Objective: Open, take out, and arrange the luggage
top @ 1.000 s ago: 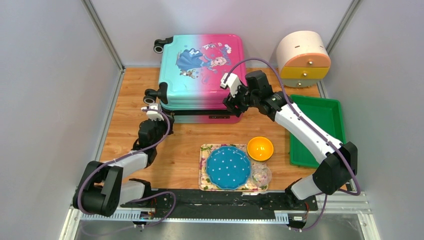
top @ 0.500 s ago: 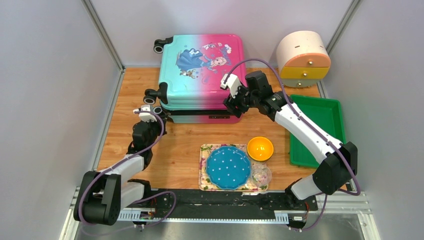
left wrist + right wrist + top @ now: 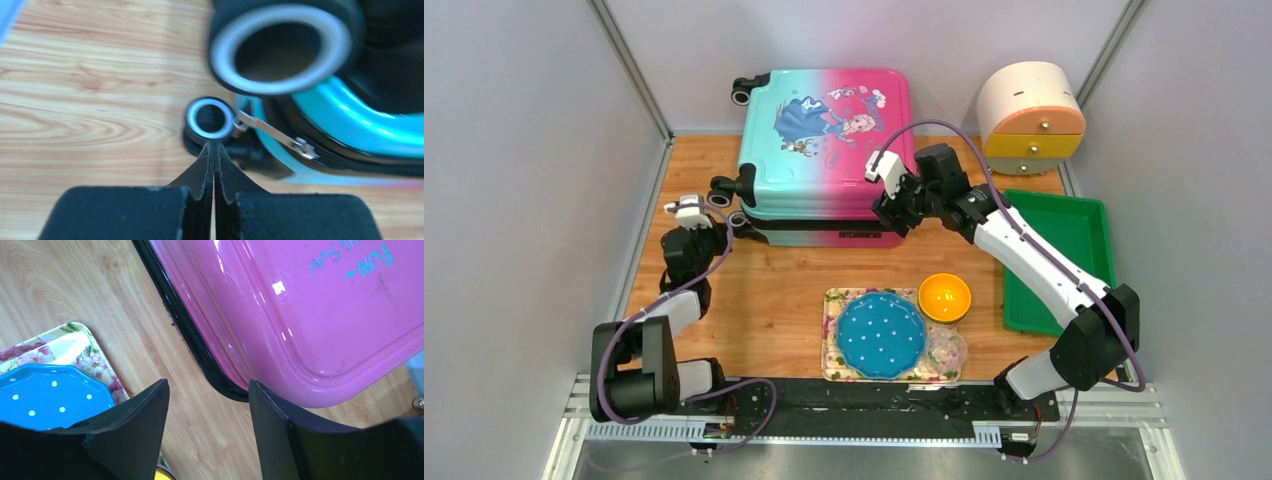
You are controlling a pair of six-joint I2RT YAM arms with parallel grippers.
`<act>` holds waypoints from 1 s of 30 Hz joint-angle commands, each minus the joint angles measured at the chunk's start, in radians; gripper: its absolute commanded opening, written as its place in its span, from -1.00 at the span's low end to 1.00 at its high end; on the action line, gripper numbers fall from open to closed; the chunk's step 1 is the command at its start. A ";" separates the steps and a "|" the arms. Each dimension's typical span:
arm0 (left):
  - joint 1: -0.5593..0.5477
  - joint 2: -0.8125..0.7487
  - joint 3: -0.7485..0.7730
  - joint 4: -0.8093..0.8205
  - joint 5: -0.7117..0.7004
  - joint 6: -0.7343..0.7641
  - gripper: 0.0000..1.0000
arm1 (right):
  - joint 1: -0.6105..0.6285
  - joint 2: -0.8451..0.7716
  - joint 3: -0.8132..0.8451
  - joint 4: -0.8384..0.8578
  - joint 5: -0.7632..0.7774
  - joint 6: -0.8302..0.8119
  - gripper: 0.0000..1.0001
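The luggage (image 3: 824,140) lies flat at the back of the table, turquoise on the left and pink on the right, with its lid down. My left gripper (image 3: 696,218) is shut and holds nothing. It sits just left of the luggage's front-left wheels (image 3: 721,191). In the left wrist view its tips (image 3: 214,146) point at a small wheel (image 3: 210,119), with a metal zipper pull (image 3: 272,132) beside it. My right gripper (image 3: 886,205) is open at the pink front-right corner (image 3: 300,315). Its fingertips (image 3: 207,385) straddle bare wood, and the right finger (image 3: 270,410) lies against the shell's edge.
A floral tray (image 3: 834,300) with a blue dotted plate (image 3: 881,333) sits front centre. An orange bowl (image 3: 945,296) and a small clear bowl (image 3: 946,350) are beside it. A green tray (image 3: 1064,260) lies on the right, a round cream drawer cabinet (image 3: 1029,115) at the back right. Walls close in both sides.
My left gripper has drawn back to the left, away from the luggage's front-left corner, and stayed shut. The right arm has hardly moved.
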State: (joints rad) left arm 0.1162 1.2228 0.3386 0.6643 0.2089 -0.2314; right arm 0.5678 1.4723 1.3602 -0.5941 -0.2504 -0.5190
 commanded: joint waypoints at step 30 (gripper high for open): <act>0.214 0.314 0.132 0.256 0.876 0.210 0.35 | -0.014 -0.018 0.063 -0.052 -0.039 -0.016 0.32</act>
State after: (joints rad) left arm 0.3298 1.4830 0.4255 0.8417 1.0107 -0.1005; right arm 0.5575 1.4696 1.3720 -0.6498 -0.2756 -0.5316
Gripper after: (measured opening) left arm 0.684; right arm 0.659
